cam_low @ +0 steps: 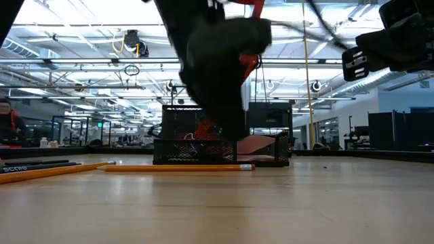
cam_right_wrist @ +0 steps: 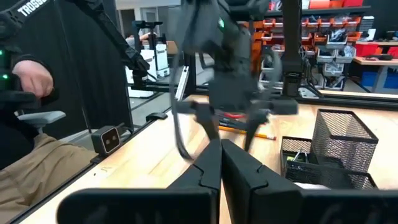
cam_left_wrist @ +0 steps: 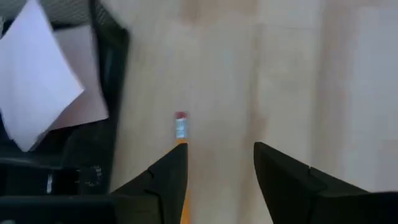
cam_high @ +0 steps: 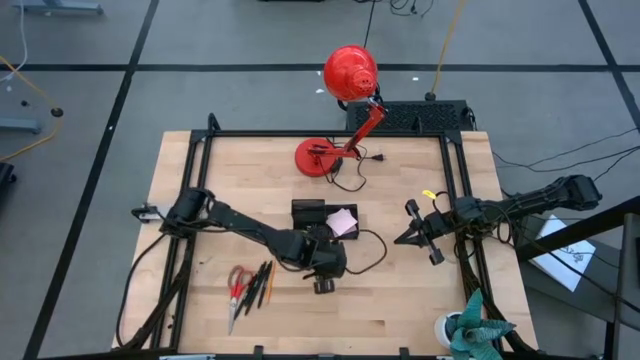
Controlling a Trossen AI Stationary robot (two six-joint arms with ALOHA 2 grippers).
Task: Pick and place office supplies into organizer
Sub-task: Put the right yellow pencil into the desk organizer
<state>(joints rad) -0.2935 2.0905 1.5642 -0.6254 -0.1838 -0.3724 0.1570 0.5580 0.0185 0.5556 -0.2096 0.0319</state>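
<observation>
My left gripper (cam_left_wrist: pixel 217 171) is open and hovers above the table just near-side of the organizer (cam_high: pixel 318 214), a black mesh tray holding the pink sticky-note pad (cam_high: pixel 343 222). An orange pencil (cam_left_wrist: pixel 180 134) lies flat on the wood below it; its eraser end shows beside one finger (cam_left_wrist: pixel 166 177) and the rest runs under that finger. In the low view this pencil (cam_low: pixel 176 167) rests on the table in front of the organizer (cam_low: pixel 217 149). Red-handled scissors (cam_high: pixel 238 290), black pens and more pencils (cam_high: pixel 262 284) lie toward the near left. My right gripper (cam_right_wrist: pixel 221 163) is shut, waiting at the table's right.
A red desk lamp (cam_high: pixel 345 80) stands with its round base (cam_high: pixel 318 157) beyond the organizer. A tiny yellow piece (cam_high: pixel 428 194) lies near the right arm. A cable (cam_high: pixel 375 250) loops right of the organizer. A person's hand (cam_right_wrist: pixel 31 78) shows off the table.
</observation>
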